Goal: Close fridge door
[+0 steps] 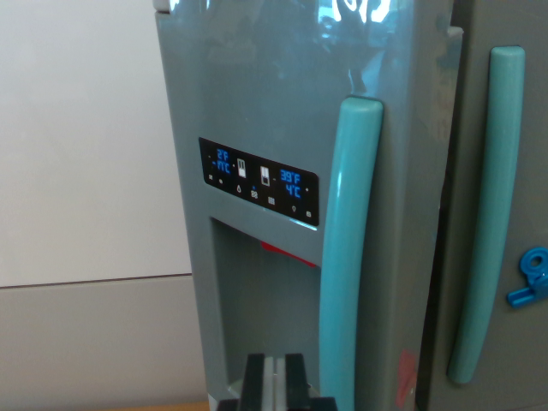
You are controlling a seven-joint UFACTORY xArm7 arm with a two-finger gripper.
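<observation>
Your wrist camera faces a toy fridge at an angle, its grey left door (274, 111) filling the middle of the view, with the tool (274, 381) poking up at six o'clock just in front of the door's lower panel

That door carries a dark display panel (259, 181) with blue temperature readouts, a recessed dispenser bay (261, 300) below it, and a tall teal handle (349, 248) along its edge toward three o'clock. The door appears to stand slightly proud of the neighbouring right door (501, 171), with a dark seam showing between them, which suggests it is not fully seated; you cannot tell from this angle how far it is ajar. The right door has its own teal handle (486, 214), and a small blue knob (533, 278) sits at three o'clock near the frame's edge

The tool's two black fingers (253, 377) stand upright and close together, with a pale strip between them; they grip nothing, and you cannot tell whether they are fully clenched or slightly parted. The placement reads as a pushing stance: at an angle to the door face, low and centred under the dispenser bay, where a forward press would likely swing the panel home. Whether the fingers touch the door is not clear
</observation>
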